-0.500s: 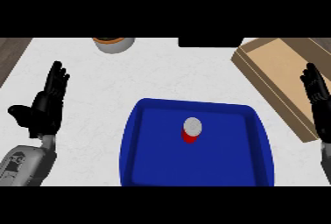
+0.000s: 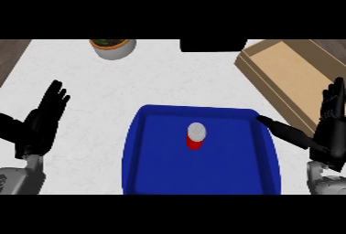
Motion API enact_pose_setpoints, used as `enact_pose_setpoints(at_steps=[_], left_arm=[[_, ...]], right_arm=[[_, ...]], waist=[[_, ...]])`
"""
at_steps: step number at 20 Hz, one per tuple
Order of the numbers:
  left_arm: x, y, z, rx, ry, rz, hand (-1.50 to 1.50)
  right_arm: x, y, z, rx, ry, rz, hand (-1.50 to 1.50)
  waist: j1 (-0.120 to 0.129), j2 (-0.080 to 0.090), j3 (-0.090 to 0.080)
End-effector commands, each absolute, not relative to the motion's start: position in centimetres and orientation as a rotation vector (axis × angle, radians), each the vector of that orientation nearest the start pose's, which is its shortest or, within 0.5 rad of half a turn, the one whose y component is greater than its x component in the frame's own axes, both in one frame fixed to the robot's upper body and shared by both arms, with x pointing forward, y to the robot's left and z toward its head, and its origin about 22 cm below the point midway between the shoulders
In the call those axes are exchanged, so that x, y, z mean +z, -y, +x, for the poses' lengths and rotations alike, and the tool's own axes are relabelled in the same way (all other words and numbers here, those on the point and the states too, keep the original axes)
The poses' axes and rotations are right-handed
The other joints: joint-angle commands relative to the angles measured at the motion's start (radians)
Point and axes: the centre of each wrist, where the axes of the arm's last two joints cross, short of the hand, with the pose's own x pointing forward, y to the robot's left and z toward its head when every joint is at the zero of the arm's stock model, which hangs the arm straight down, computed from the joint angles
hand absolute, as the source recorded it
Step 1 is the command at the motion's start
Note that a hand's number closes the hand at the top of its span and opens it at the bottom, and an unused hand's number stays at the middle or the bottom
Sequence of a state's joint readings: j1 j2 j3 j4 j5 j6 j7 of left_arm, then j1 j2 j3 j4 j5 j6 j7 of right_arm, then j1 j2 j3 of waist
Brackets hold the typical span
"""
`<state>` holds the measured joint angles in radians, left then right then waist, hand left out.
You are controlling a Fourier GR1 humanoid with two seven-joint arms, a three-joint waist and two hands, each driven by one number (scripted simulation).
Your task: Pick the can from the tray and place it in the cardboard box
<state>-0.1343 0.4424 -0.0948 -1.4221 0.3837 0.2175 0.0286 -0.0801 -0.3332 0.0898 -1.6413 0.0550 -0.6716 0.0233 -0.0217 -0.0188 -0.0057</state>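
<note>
A red can (image 2: pixel 195 136) with a silver top stands upright near the middle of the blue tray (image 2: pixel 155 173). The open cardboard box (image 2: pixel 294 75) lies at the upper right of the counter. My right hand (image 2: pixel 326 137) is open at the right edge, fingers up and thumb stretched toward the tray's right rim, between tray and box. It touches neither the can nor the box as far as I can see. My left hand (image 2: pixel 39 125) is open at the left, fingers up, well clear of the tray.
A potted plant in a white bowl (image 2: pixel 113 47) sits at the back left. A dark object (image 2: pixel 213 44) lies along the back edge beside the box. White counter shows between the left hand and the tray.
My right hand has come further into view from the right edge, its thumb now reaching toward the tray's rim. The can and tray have not moved; my left hand is a little lower in view.
</note>
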Motion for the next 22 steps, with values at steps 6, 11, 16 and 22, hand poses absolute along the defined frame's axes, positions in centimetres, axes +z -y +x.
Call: enact_pose_setpoints(at_steps=[6, 11, 16, 22], left_arm=[[3.7, -31.7, 25.3, 0.061, 1.419, 0.061, 0.00], [4.4, -32.0, 25.4, 0.070, 1.451, 0.083, 0.00], [4.7, -31.9, 25.6, 0.033, 1.447, 0.069, 0.00], [5.1, -31.1, 25.8, 0.014, 1.446, 0.028, 0.00]], right_arm=[[4.6, 17.6, 18.8, -0.085, 1.980, -0.871, -1.50], [0.1, 19.7, 17.0, 0.294, 1.553, -0.912, -1.50], [1.3, 19.5, 17.6, 0.462, 1.298, -0.944, -1.50], [4.7, 15.3, 19.3, 0.587, 1.020, -0.934, -1.50]], waist=[[0.013, 0.003, -0.001], [0.016, 0.012, -0.009], [0.029, 0.018, -0.012], [0.050, 0.019, -0.007]])
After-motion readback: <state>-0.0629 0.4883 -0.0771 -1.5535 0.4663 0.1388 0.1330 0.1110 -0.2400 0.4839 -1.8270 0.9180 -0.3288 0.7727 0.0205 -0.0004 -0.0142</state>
